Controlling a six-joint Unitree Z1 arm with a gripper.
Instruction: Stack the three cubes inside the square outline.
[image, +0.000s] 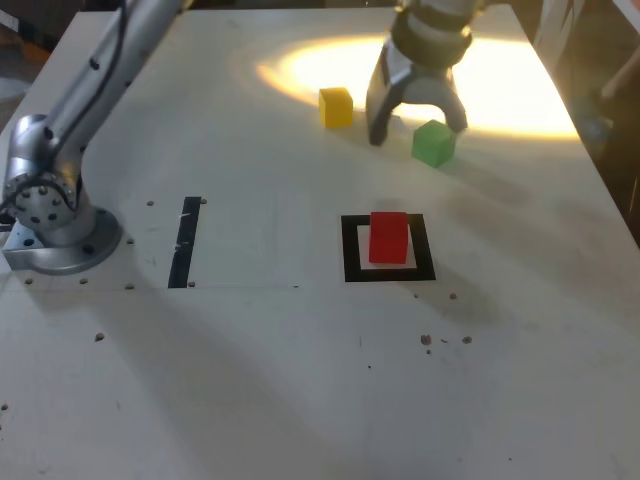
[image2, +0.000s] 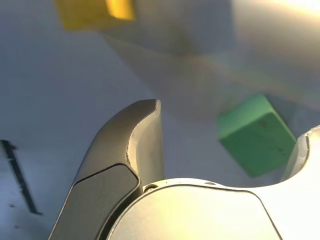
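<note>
The red cube stands inside the black square outline near the table's middle. Behind it, the green cube and the yellow cube rest on the table at the front edge of a bright patch of light. My gripper hangs open over the table between them, its right finger just behind the green cube and its left finger toward the yellow one. Nothing is between its fingers. In the wrist view the green cube lies close beside one finger, and the yellow cube shows at the frame's edge.
A straight black tape strip lies at the exterior view's left, next to the arm's base. The same strip shows in the wrist view. Small dark screw holes dot the white table.
</note>
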